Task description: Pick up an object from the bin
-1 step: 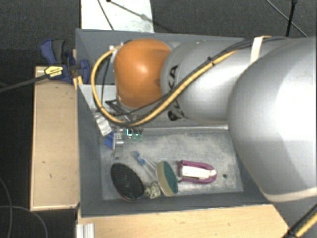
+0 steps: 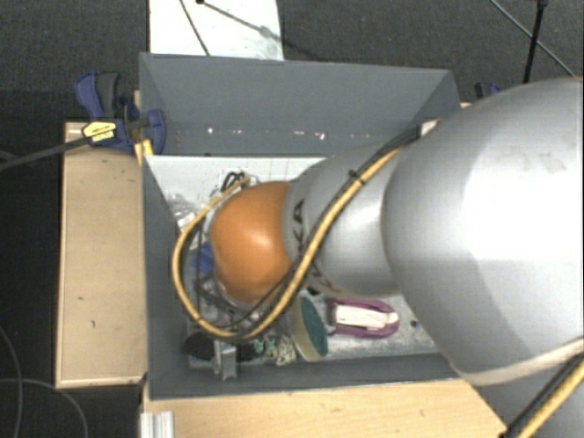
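Floor (image 2: 64,26): dark, carpet-like, finely speckled, seen on the left side and along the top. Lighting: even, with a thin, distinct shadow across the white sheet on the floor. The black bar of a blue clamp sticks out over the floor to the left edge. A thin cable (image 2: 9,340) curves at lower left. A slim black stand (image 2: 538,26) is at top right.

Nothing legible here: no words, numbers, brands or signs can be read on the grey bin (image 2: 292,99), on the arm (image 2: 493,235), or on the loose things (image 2: 363,318) on the bin's floor.
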Robot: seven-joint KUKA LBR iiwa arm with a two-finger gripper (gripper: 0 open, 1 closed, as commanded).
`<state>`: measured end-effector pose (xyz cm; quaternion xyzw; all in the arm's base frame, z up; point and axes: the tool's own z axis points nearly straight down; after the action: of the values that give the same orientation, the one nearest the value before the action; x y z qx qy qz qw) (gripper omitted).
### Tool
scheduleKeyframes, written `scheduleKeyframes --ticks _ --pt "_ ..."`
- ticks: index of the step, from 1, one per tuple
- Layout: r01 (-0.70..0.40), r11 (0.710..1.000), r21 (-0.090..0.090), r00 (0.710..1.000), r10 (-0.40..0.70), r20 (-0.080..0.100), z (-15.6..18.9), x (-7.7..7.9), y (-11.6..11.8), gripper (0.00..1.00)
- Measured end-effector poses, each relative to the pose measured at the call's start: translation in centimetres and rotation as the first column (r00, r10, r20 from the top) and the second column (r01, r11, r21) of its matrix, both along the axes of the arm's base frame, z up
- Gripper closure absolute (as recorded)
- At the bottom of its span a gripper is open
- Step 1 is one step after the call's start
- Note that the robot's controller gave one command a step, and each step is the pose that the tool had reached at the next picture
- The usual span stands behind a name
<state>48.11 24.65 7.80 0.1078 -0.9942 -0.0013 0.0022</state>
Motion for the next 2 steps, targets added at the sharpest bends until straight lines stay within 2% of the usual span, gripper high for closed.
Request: scheduleKeyframes --ticks 1,2 --pt "0.01 1.0 0.002 1.0 -0.01 0.006 0.2 0.3 0.0 1.0" --pt "-0.007 1.0 0.002 1.0 0.007 0.013 7.7 0.9 -0.3 1.0"
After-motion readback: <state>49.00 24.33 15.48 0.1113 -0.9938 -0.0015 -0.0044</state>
